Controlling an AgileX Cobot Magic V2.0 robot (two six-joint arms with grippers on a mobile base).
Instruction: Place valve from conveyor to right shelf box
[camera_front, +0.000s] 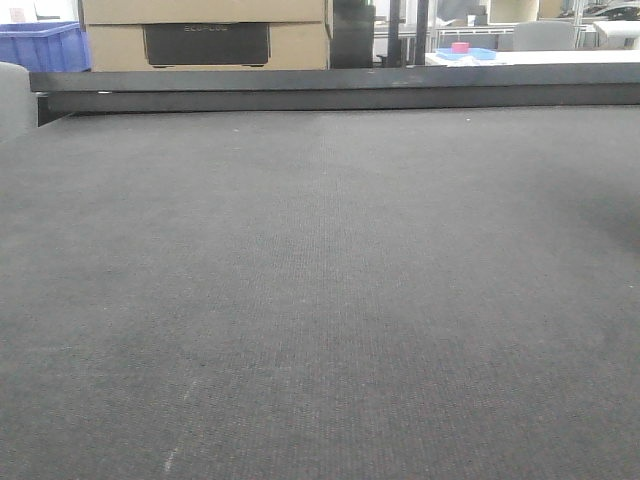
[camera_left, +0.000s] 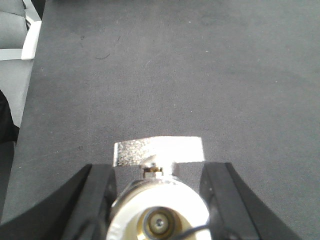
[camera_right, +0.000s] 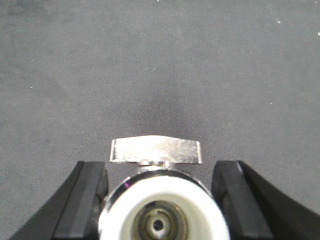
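Note:
The conveyor (camera_front: 320, 300) is a wide dark grey woven belt that fills the front view, with a black rail (camera_front: 340, 88) along its far edge. Neither arm shows in that view. In the left wrist view, a shiny metal valve (camera_left: 157, 205) with a flat silver handle (camera_left: 159, 150) sits between the black fingers (camera_left: 97, 190), and my left gripper (camera_left: 159, 170) is shut on it over the belt (camera_left: 175, 75). A second valve (camera_right: 165, 200) with a white end ring fills my right gripper (camera_right: 161, 167), which is shut on it above the belt (camera_right: 160, 65). The right shelf box is out of view.
Beyond the rail stand a blue crate (camera_front: 40, 45), a cardboard box (camera_front: 205, 35) and a blue tray holding a pink object (camera_front: 460, 48). In the left wrist view the belt's left edge meets a pale grey frame (camera_left: 15, 75).

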